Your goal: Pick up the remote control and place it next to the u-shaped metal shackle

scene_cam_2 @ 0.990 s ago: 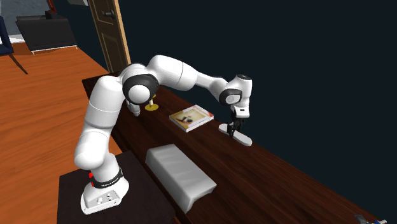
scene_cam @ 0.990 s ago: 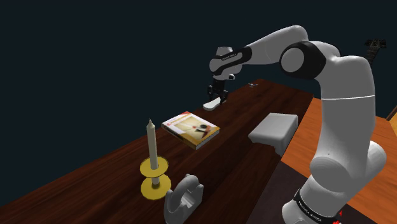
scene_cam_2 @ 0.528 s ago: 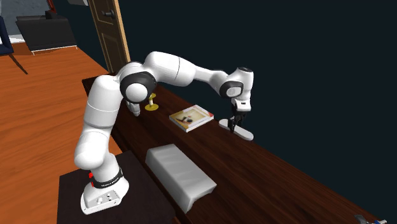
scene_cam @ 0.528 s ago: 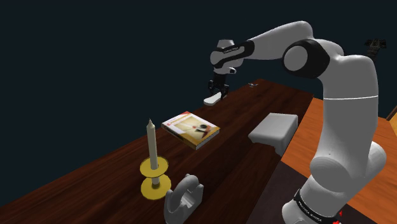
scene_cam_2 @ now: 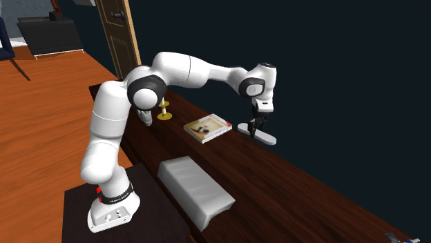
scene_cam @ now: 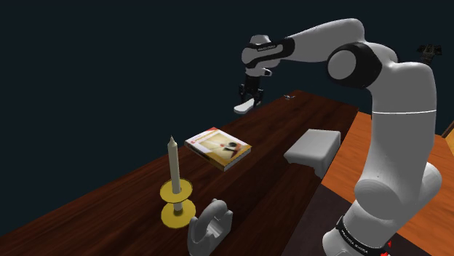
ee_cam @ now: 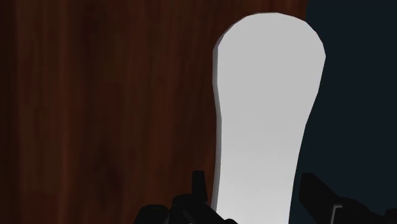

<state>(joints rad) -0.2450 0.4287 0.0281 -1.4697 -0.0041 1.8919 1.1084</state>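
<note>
A pale candle [scene_cam: 173, 158] is carried upright in a yellow, disc-footed holder [scene_cam: 178, 215], set near the book [scene_cam: 219, 148]. Just past the holder from the book, a grey shackle [scene_cam: 211, 227] with a rounded arch is stood. A plain pale-grey block [scene_cam: 313, 148] with softened edges is laid beside the book, toward the stand [scene_cam: 320, 233]; whether it is hollow cannot be told. The bench [scene_cam: 287, 120] is rendered as dark, glossy wood with the grain running along its length, and the book is shown as a thin, flat volume with a printed cover. The remote control [scene_cam: 244, 108] [ee_cam: 267, 108] is drawn plain white, without buttons: a flat, elongated slab with rounded ends, slightly waisted and broadened toward one end. It is clasped across its width by the black fingers [ee_cam: 198, 194] of the end effector [scene_cam: 249, 100], which are closed narrowly onto its two long edges. It is held just above the bench on the side of the book away from the candle, well apart from the shackle. Its long axis is kept roughly level and aligned with the wood grain, parallel to the bench's far edge, and one long side is carried past that edge. In the wrist view the broader end is seen extending away from the fingers.
</note>
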